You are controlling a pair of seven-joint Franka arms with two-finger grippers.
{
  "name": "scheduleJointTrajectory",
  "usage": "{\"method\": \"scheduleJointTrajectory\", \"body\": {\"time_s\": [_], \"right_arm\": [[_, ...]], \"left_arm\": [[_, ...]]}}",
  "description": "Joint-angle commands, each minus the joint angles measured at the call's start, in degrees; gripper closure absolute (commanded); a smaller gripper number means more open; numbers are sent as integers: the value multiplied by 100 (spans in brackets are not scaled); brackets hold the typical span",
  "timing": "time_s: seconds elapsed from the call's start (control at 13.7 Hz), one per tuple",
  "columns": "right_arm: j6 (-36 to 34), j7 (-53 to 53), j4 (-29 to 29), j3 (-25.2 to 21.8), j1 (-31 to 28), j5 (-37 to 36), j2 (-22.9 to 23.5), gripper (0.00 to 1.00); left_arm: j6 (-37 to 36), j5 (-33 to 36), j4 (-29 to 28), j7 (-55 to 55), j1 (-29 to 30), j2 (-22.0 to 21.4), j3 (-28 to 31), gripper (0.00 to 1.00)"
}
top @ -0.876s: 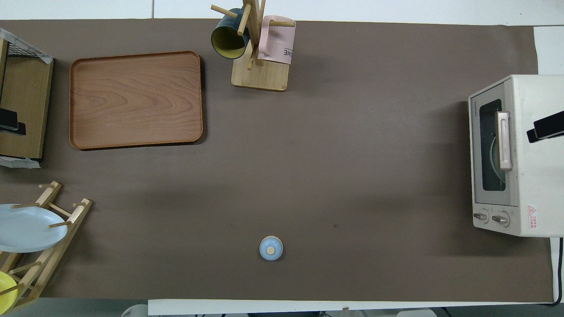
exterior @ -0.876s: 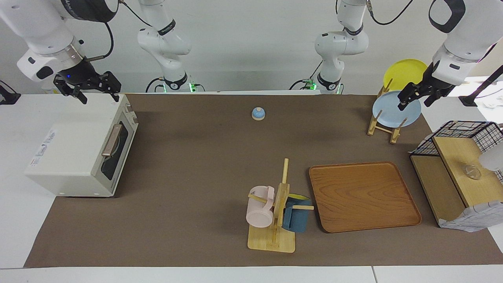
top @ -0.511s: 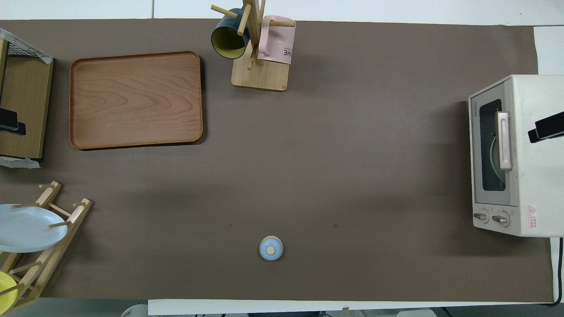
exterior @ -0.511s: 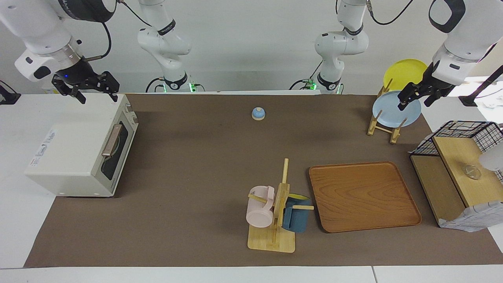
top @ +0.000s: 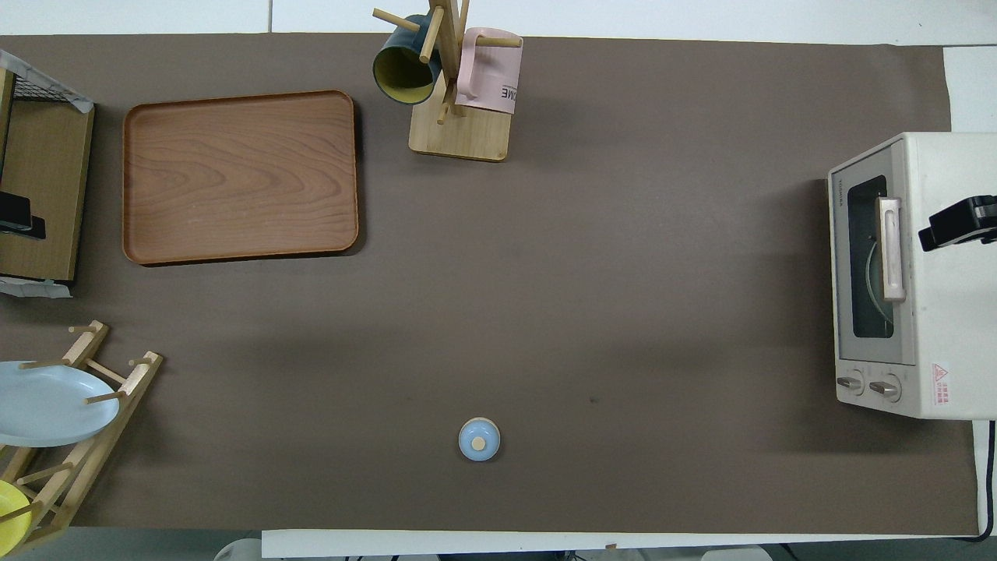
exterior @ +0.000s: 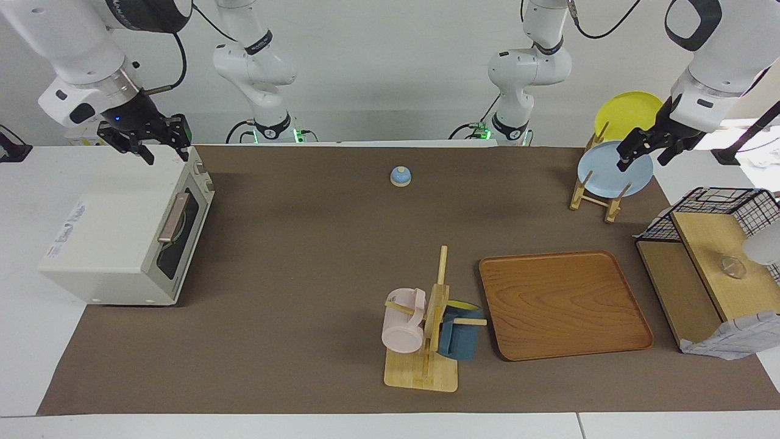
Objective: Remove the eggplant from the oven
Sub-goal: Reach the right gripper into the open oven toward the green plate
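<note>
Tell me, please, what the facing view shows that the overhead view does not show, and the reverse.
Only the facing view shows both grippers whole: the right gripper open above the cream-white boxy oven, and the waiting left gripper open above the pale blue round plate in the wooden rack.

Only the overhead view shows the oven's two front knobs clearly.

Both show the oven door shut, the brown wooden tray and the small blue bell. Neither shows the eggplant.

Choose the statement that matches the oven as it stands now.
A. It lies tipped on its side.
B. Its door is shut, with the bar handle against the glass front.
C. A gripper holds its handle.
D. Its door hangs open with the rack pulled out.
B: the oven stands upright with its door closed and handle untouched, while the right gripper hangs over its top.
</note>
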Motion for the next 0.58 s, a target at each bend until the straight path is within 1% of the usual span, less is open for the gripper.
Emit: {"method": "scheduleJointTrajectory", "body": {"time_s": [0.0, 0.07, 0.29, 0.36, 0.44, 0.51], "right_arm": [[848, 202, -876, 28, -51, -434, -88, 100], [955, 569, -1034, 28, -69, -524, -62, 100], [1008, 1203, -1123, 28, -51, -752, 70, 100], [1095, 1215, -1228, 28, -69, -753, 88, 100], [1331, 1197, -1473, 28, -130, -762, 79, 100], [1525, 1162, -1588, 19, -157, -762, 79, 100]], "left_arm": [[-67, 30, -49, -67, 24, -79, -11, 0], [-67, 30, -49, -67, 24, -88, -11, 0], [-67, 30, -49, -67, 24, -79, -11, 0], [-67, 30, -49, -67, 24, -79, -11, 0], [-67, 30, -49, -67, 24, -88, -11, 0], [-67, 30, -49, -67, 24, -79, -11, 0]]}}
